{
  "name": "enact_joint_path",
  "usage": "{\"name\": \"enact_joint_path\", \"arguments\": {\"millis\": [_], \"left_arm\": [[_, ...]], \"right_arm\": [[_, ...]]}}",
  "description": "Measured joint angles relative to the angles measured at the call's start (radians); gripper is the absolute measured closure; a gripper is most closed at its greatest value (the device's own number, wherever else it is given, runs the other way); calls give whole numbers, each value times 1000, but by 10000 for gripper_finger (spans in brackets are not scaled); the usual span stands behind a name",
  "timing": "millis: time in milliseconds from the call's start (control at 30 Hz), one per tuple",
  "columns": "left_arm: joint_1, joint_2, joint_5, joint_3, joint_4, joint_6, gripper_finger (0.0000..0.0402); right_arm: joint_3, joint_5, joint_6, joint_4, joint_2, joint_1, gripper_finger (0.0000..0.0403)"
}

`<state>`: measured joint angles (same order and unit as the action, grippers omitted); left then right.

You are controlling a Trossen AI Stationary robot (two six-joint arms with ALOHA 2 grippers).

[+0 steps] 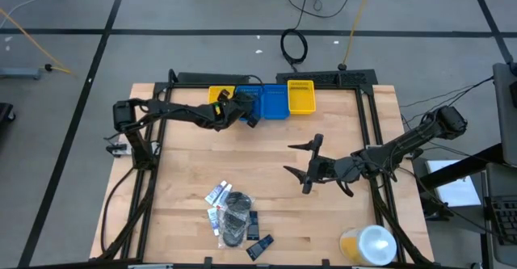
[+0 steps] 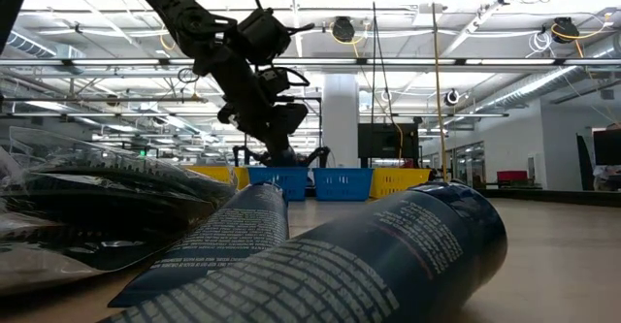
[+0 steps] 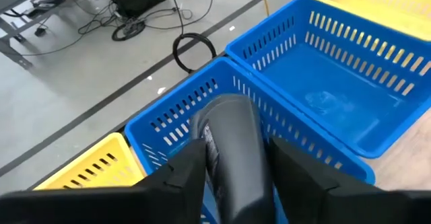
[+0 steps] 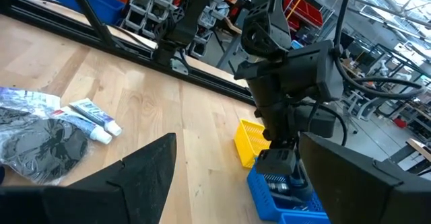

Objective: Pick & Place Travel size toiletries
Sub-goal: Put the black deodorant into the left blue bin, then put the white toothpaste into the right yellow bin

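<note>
Your left hand [image 1: 240,107] sits at the top centre of the high view, over the row of bins, its fingers clamped on a dark grey mini bottle [image 3: 232,153] that hangs above the left blue bin [image 3: 195,109], with the second blue bin [image 1: 275,102] and a yellow bin [image 1: 300,96] beside it. Your right hand [image 1: 305,162] hovers mid-desk, right of centre, fingers spread wide and holding nothing. The remaining toiletries [image 1: 233,214], white-and-blue tubes [image 4: 94,120] and what look like dark packets, lie clustered on the desk [image 1: 194,160] at lower centre, well apart from both hands.
</note>
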<state>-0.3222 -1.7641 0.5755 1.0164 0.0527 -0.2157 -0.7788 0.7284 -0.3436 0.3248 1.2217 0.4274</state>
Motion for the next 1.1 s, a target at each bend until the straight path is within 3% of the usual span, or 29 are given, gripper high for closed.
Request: {"name": "enact_joint_path", "arguments": {"millis": [200,533,700,900,1100], "left_arm": [[0,0,0,0,2,1,199],[18,18,-4,0,-13,12,211],[57,89,-123,0,-86,7,216],[153,195,-400,0,-236,-25,216],[282,250,-480,1,-383,-160,225]], "right_arm": [[0,0,2,-1,0,0,94],[0,0,2,-5,0,0,94],[0,0,9,-16,0,0,94],[0,0,21,-24,0,0,94],[0,0,21,-23,0,0,94]]}}
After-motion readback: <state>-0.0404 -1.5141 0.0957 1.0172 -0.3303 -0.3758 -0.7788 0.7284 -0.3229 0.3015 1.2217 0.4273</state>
